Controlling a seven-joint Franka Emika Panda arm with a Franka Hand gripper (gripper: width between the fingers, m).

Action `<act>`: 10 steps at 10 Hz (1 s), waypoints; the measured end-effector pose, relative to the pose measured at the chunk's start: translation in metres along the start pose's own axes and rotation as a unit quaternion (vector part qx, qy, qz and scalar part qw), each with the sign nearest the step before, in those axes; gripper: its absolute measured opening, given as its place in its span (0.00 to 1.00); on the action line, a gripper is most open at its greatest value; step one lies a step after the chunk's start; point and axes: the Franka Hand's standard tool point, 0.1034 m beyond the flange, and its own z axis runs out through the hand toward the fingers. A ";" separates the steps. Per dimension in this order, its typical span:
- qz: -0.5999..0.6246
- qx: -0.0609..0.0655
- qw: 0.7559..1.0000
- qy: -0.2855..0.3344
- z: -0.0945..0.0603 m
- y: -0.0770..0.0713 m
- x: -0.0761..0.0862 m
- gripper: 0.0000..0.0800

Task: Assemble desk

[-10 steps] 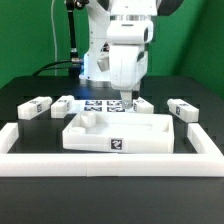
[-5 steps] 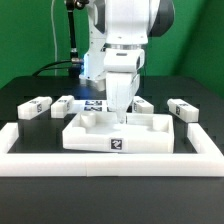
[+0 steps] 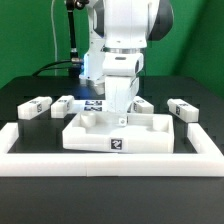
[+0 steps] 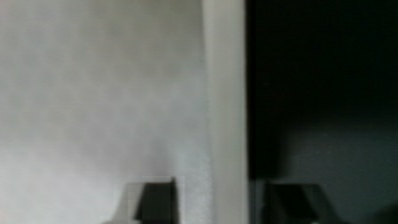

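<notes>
Straddling the far rim of the desk top (image 3: pixel 92 140), which lies mid-table inside the white border bars (image 3: pixel 110 163), the gripper (image 3: pixel 121 108) places a finger each side for a pinch grip; whether it already clamps cannot be told.

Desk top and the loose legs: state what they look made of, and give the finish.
Desk top: looks like rigid white plastic, matte to faintly satin. The signs are its even colour, moulded rim and soft shading without sharp glare. Legs: seemingly the same white plastic, in short square-section blocks. No wood grain or metallic glint shows, though the view is too coarse to be certain.
</notes>
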 end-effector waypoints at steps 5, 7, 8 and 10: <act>0.000 0.000 1.000 0.000 0.000 0.000 0.000 0.06; 0.000 0.000 1.000 0.000 0.000 0.000 0.000 0.06; 0.000 0.000 1.000 0.000 0.000 0.000 0.000 0.06; -0.007 -0.001 1.000 0.000 0.000 0.001 0.000 0.06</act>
